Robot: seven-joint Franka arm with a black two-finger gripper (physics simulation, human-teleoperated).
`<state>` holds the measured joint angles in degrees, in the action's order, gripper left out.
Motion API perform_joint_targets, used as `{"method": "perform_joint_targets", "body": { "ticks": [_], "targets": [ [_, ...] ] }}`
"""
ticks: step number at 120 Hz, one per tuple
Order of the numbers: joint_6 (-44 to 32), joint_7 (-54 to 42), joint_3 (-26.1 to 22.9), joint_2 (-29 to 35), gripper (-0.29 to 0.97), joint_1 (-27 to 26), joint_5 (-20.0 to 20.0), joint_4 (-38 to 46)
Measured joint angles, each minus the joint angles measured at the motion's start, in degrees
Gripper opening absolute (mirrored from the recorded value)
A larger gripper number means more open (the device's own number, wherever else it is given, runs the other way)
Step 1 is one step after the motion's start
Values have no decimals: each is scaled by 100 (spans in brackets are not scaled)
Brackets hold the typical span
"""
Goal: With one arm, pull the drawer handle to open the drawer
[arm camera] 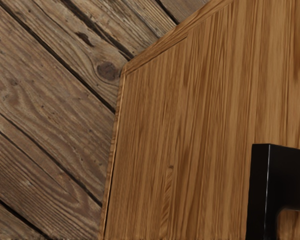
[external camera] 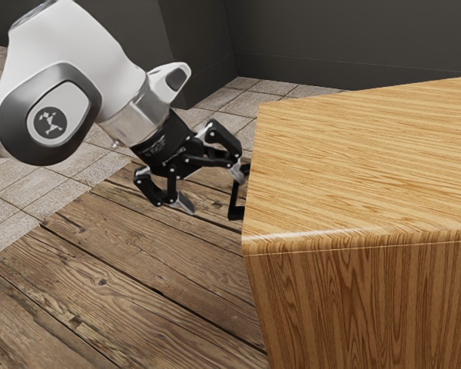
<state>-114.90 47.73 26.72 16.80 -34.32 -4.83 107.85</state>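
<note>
Where the exterior view's left is taken up by the white arm (external camera: 54,100), the black pincer (external camera: 211,196) is seen at its end, held low over the plank floor (external camera: 100,284) and pointed toward the exterior view's right. Its two fingers are spread apart, and nothing is clamped between them. The nearer finger (external camera: 169,192) is seen clear of the cabinet, while the farther one lies right at the cabinet's front edge. Whether that finger touches the front cannot be told. Further right, the wooden drawer cabinet (external camera: 353,169) is seen standing on the floor, its front turned toward the pincer. In the wrist view, the drawer front (arm camera: 190,125) is shown close before the hand, with floor planks beside it. The black drawer handle (arm camera: 275,185) is mounted on that front.
</note>
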Motion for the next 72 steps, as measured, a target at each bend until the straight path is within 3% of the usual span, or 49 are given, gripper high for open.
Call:
{"method": "perform_joint_targets", "body": {
  "ticks": [72],
  "targets": [
    [34, -178, 29, 730, 68, 147, 5, 704]
  ]
}}
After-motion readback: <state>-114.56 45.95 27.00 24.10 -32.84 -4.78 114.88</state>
